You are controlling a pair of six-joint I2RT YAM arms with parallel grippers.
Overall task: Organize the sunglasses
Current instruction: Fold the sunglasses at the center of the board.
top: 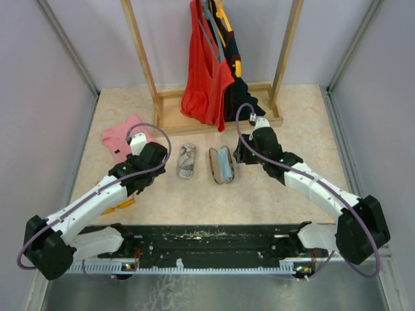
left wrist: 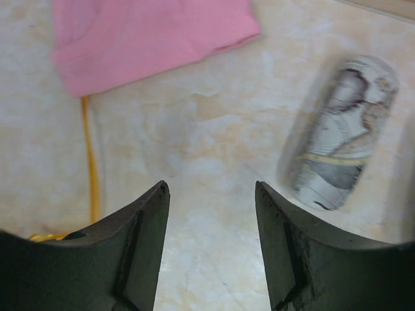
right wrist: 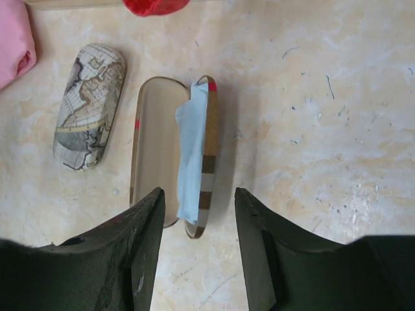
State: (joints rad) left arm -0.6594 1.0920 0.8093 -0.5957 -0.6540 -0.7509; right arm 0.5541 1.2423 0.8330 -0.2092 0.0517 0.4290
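- A pink cloth (top: pixel 123 139) lies flat at the far left of the tabletop (top: pixel 292 116). It seems to be put aside and not part of this work.
- The left claw (left wrist: pixel 211 194) hangs low over bare tabletop. It is about half open and holds nothing.
- A closed case (top: pixel 187 161) with a map print lies beside it, untouched.
- The brown case (right wrist: pixel 172 155) lies open, I think to receive the sunglasses. A light blue cloth (right wrist: pixel 191 155) covers one half.
- The right claw (right wrist: pixel 198 194) is just to the right of this case. It is parted and grips nothing, probably ready to handle the case.
- The yellow sunglasses lie on the tabletop under the left arm.
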